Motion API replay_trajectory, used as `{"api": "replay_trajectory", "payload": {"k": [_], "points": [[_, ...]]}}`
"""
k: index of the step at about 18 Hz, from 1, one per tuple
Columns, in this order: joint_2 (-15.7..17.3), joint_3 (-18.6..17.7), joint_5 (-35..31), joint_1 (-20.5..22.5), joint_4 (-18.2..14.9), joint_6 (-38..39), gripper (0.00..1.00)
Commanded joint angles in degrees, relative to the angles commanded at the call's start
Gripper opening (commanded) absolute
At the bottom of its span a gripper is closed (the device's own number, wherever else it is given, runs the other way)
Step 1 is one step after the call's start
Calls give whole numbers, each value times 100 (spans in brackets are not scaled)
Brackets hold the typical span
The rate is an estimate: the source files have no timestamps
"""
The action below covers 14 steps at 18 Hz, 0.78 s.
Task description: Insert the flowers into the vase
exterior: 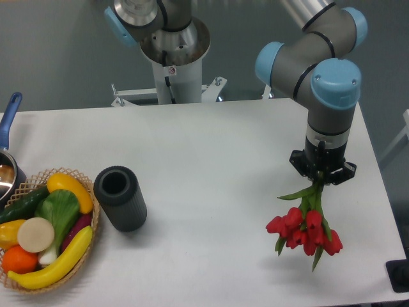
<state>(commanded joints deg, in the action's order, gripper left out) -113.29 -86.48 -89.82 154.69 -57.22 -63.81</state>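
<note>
A: What finish is the vase (119,198) showing?
B: It is presenting a matt, dark grey surface with fine ribbing along its sides.

A: And the flowers (305,230)?
B: The red heads are looking smooth with a slight sheen; the green stems are looking plastic.

A: Other surfaces?
B: The table (211,160) is appearing smooth, matt white. The basket (94,220) is showing rough woven wicker. The arm (323,83) is displaying satin grey metal with glossy blue plastic caps.
</note>
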Motion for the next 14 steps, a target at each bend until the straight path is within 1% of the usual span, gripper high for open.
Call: {"api": "replay_trajectory", "payload": {"k": [4,6,7,10,12,14], "points": [[44,9,79,-35,-9,17,9],[167,-70,271,-44,0,53,9],[219,-105,473,-53,0,79,9],[562,-246,1315,-123,96,105,10],[746,-246,1913,-254,114,114,13],[896,-238,2633,-360,202,210,12]]}}
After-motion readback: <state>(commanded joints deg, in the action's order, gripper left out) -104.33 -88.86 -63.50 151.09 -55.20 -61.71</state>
